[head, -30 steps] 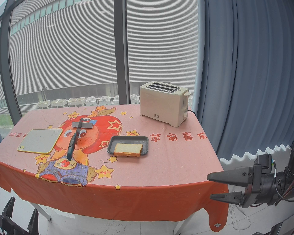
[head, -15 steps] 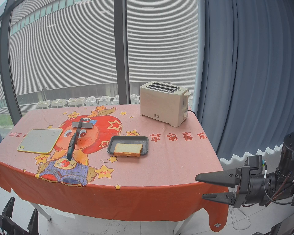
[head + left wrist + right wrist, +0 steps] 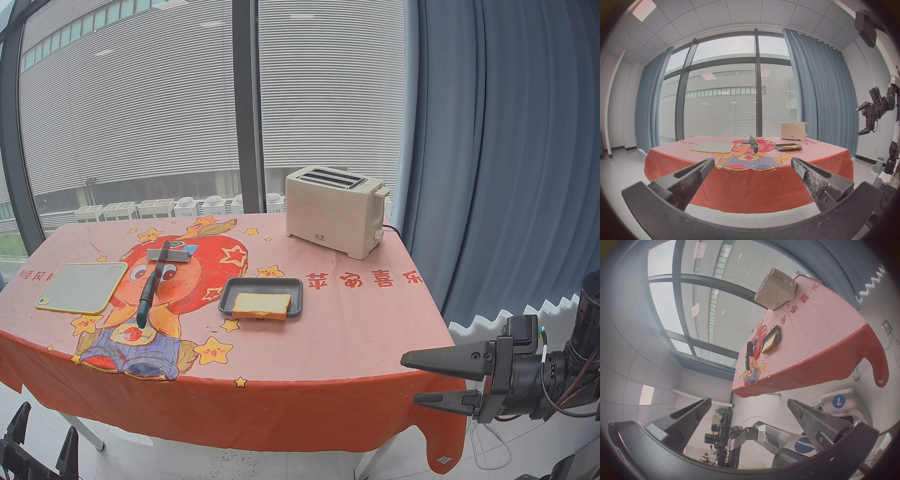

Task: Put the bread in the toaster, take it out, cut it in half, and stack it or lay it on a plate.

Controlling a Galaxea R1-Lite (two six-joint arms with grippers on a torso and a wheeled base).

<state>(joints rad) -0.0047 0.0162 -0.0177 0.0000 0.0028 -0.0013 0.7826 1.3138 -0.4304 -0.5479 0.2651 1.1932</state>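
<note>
Bread, a pale square slice (image 3: 261,305), is lying flat in the dark rectangular tray (image 3: 228,299) in front of the cream two-slot toaster (image 3: 334,209), exposed for grasping, while the right gripper (image 3: 409,379) and left gripper (image 3: 752,162) are hanging well short of the toaster, off the orange-clothed bench (image 3: 350,337), fingers apart, probably readying a pickup.

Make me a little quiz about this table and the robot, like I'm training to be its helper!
1. Which thing lies between the cutting board and the dark tray?
2. Where is the bread? A on the cutting board; B in the dark tray; C in a gripper.
3. True or false: the right gripper is open and holds nothing.
Key: 1 the knife; 2 B; 3 true.
</note>
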